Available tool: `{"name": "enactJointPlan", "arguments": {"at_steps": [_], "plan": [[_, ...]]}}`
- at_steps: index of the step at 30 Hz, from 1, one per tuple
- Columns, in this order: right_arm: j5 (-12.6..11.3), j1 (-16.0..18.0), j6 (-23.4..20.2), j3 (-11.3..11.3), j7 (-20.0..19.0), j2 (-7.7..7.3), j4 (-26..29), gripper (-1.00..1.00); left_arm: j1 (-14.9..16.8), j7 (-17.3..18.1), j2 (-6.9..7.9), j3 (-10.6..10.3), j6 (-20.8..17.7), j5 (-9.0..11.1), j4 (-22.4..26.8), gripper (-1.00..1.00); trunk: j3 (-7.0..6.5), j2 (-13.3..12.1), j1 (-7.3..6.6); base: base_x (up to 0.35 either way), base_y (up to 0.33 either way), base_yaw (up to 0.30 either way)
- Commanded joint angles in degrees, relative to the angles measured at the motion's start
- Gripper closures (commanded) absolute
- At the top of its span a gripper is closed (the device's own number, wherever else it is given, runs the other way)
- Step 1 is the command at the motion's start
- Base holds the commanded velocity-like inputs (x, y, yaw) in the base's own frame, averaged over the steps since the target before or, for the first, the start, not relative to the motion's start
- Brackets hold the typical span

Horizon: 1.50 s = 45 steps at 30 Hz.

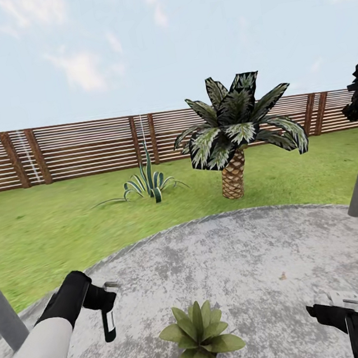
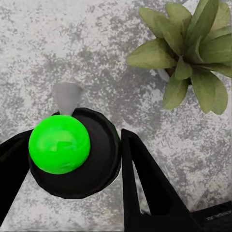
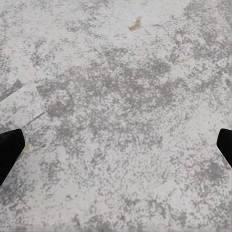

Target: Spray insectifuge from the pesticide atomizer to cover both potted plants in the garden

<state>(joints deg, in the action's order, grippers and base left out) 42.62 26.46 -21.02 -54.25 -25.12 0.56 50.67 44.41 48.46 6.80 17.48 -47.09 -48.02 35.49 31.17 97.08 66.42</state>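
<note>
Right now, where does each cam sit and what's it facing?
Head: on the robot's head, facing over the patio to fence and palm; both arms show, left end effector holding the atomizer.
Left wrist: looks down its fingers at the green-dotted atomizer top, beside the potted plant.
Right wrist: looks down at paving; open fingertips.
Shared: head and left wrist both show potted plant and atomizer.

1. Round grey paved patio (image 1: 239,250), mottled, w/ lawn (image 1: 67,227) around its far edge.
2. On patio: potted plant (image 1: 200,337) near front; small brown leaf bit (image 1: 282,275) to its right.
3. On lawn: palm (image 1: 235,132), spiky plant (image 1: 148,183).
</note>
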Motion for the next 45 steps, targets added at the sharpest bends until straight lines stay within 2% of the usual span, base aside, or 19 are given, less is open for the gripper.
{"name": "enactJointPlan", "arguments": {"at_steps": [1, 5, 16, 18, 20, 22, 24, 26, 30, 45], "plan": [[0.54, 0.08, -0.08, -0.25, -0.54, 0.02, 0.13, -1.00, 0.06, 0.81, -0.04, -0.68, -0.12, -0.61, -0.65, 1.00, 0.16, 0.04, 0.00, 0.000, 0.000, 0.000], [0.54, 0.08, -0.13, -0.25, -0.54, -0.03, 0.13, -1.00, 0.06, 1.22, -0.04, -2.05, -0.18, -0.66, -2.34, 1.00, 0.53, 0.04, 0.00, 0.000, 0.000, 0.000], [0.54, 0.08, -0.39, -0.25, -0.54, -0.04, 0.06, -1.00, 0.03, 1.58, -0.04, -2.93, -0.02, -0.75, -4.97, 1.00, 1.54, 0.04, 0.00, 0.000, 0.000, 0.000], [0.54, 0.08, -0.41, -0.25, -0.54, -0.04, 0.05, -1.00, 0.03, 1.73, -0.04, -4.60, -0.01, -0.74, -5.41, 1.00, 1.73, 0.04, 0.00, 0.000, 0.000, 0.000], [0.54, 0.08, -0.49, -0.25, -0.54, -0.04, 0.05, -1.00, 0.06, 4.10, -0.04, -9.00, 0.04, -0.69, -6.46, 1.00, 1.91, 0.04, 0.00, 0.000, 0.000, 0.000], [0.54, 0.08, -0.51, -0.25, -0.54, -0.04, 0.05, -1.00, 0.05, 7.40, -0.04, -11.85, 0.06, -0.70, -6.90, 1.00, 2.10, 0.04, 0.00, 0.000, 0.000, 0.000], [0.54, 0.08, -0.51, -0.25, -0.54, -0.04, 0.05, -1.00, 0.06, 10.71, -0.04, -13.99, 0.10, -0.72, -7.07, 1.00, 2.28, 0.04, 0.00, 0.000, 0.000, 0.000], [0.54, 0.08, -0.52, -0.25, -0.54, -0.04, 0.05, -1.00, 0.06, 12.65, -0.04, -15.16, 0.10, -0.74, -7.14, 1.00, 2.47, 0.04, 0.00, 0.000, 0.000, 0.000], [0.54, 0.08, -0.52, -0.25, -0.54, -0.04, -0.04, -1.00, 0.06, 13.85, -0.04, -15.88, 0.11, -0.75, -7.19, 1.00, 2.84, 0.04, 0.00, 0.000, 0.000, 0.000], [0.54, 0.08, -0.52, -0.25, -0.54, -0.04, -0.13, -1.00, 0.07, 14.12, -0.04, -15.99, 0.07, -0.68, -7.28, 1.00, 4.23, 0.04, 0.00, 0.000, 0.000, 0.000]]}}
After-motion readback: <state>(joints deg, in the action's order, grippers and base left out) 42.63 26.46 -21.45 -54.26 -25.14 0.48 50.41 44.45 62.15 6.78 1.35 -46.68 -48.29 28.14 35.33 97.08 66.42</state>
